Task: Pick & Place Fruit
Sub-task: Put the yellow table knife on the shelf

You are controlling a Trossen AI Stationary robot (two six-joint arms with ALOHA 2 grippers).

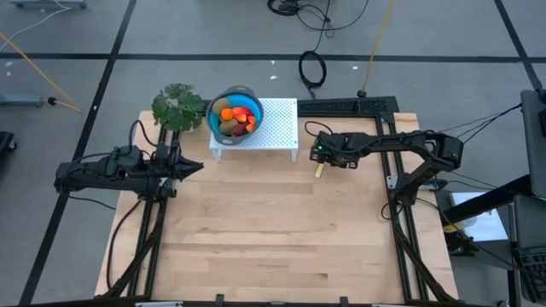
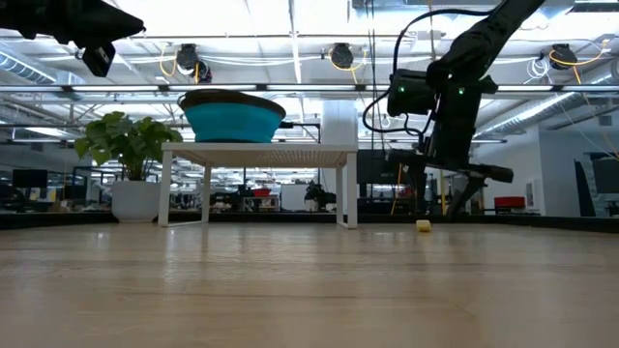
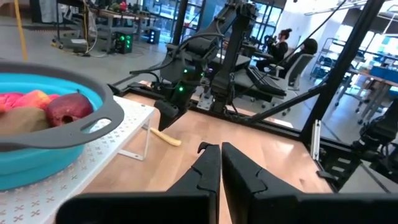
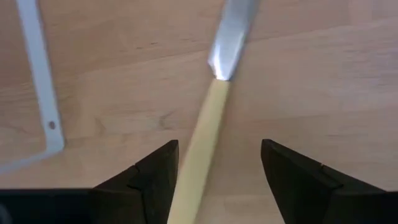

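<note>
The fruit (image 1: 235,118) lies heaped in a blue bowl (image 1: 223,101) on a white perforated stand (image 1: 277,124). The left wrist view shows a dark red piece (image 3: 68,108) and an olive-brown one (image 3: 18,122) in the bowl (image 3: 37,155). My right gripper (image 4: 217,149) points steeply down, open, just right of the stand (image 4: 38,93). Its fingers stand on either side of a knife's pale handle (image 4: 205,134), which lies flat on the table. My left gripper (image 3: 221,152) is shut and held level at the table's left (image 1: 198,165), holding nothing.
A green leafy plant (image 1: 179,106) stands left of the bowl at the far edge. The knife's blade (image 4: 233,31) points away from my right gripper. The knife (image 3: 165,137) lies beside the stand's leg (image 3: 147,142). Bare wood (image 1: 273,230) fills the table's middle and near half.
</note>
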